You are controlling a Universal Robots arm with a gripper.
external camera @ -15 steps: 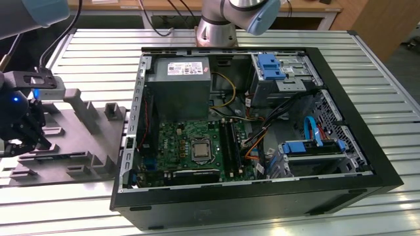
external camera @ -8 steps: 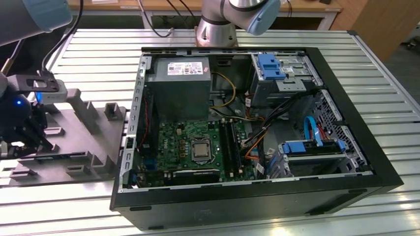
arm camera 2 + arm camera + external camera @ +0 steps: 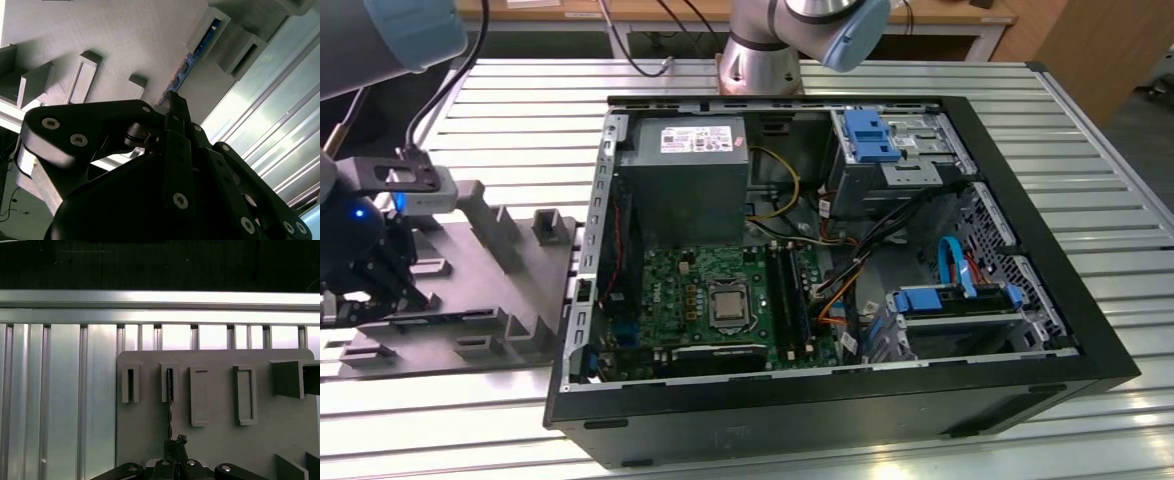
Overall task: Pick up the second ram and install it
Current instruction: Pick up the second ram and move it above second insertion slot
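The second ram (image 3: pixel 170 412) is a slim dark board standing on its edge in a slot of the grey holder tray (image 3: pixel 220 445). Its blue-green face (image 3: pixel 186 69) shows in the second wrist view. My gripper (image 3: pixel 175 442) sits at one end of the stick, with both fingers drawn together and nothing between them. In the exterior view the gripper (image 3: pixel 380 290) hangs low over the tray (image 3: pixel 494 250) at that view's left, beside the open computer case (image 3: pixel 854 250).
The case lies open with the motherboard (image 3: pixel 720 295), its dark memory slots (image 3: pixel 785 285), a power supply (image 3: pixel 683 165) and blue drive brackets (image 3: pixel 870 135). Raised grey blocks (image 3: pixel 287 377) stand on the tray. The table (image 3: pixel 520 120) is ribbed aluminium.
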